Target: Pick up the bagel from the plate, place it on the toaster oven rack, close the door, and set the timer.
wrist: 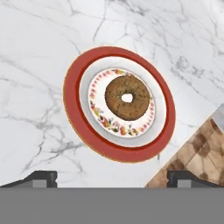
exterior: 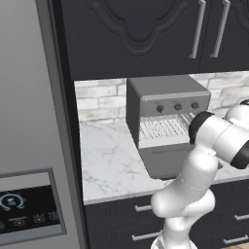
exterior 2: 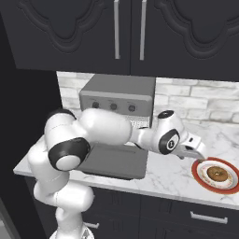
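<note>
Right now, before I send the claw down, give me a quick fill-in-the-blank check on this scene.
1. The bagel lies on the ____.
2. The claw hovers above the plate with its jaws ____.
3. The door of the toaster oven is ____.
4. The toaster oven rack holds ____.

Missing words: plate; open; open; nothing

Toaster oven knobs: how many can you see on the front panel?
3, in a row across the toaster oven's control strip above the open cavity: left knob, middle knob, right knob. None looks hidden.
</note>
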Tool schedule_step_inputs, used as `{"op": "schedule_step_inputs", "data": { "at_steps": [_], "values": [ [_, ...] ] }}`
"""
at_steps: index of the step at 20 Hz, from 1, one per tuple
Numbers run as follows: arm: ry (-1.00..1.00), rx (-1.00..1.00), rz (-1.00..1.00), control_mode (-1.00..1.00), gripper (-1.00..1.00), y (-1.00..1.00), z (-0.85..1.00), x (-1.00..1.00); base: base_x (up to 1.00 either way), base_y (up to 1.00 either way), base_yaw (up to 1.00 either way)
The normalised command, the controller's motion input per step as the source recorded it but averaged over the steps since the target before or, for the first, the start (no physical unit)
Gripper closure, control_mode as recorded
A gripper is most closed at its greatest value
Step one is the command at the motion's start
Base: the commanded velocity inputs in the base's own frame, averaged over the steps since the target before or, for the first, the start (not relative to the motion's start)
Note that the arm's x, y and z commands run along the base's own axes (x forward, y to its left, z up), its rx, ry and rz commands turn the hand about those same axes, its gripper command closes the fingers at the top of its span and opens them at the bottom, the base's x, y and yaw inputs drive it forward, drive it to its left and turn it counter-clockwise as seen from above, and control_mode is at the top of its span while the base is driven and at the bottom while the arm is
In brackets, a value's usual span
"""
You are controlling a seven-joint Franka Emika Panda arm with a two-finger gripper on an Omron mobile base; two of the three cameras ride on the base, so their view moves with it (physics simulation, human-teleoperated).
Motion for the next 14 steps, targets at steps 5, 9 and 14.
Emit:
{"op": "schedule_step_inputs", "data": {
  "at_steps": [5, 9, 14],
  "values": [
    [0.13, 0.0, 0.07, -1.0, -1.0, -0.43, -0.09, 0.0, 0.0, 0.0, 0.0],
    [0.16, 0.0, 0.07, -1.0, -1.0, -0.35, -0.06, 0.0, 0.0, 0.0, 0.0],
    [0.15, 0.0, 0.09, -1.0, -1.0, -0.2, -0.14, 0.02, 0.0, 0.0, 0.0]
  ]
}}
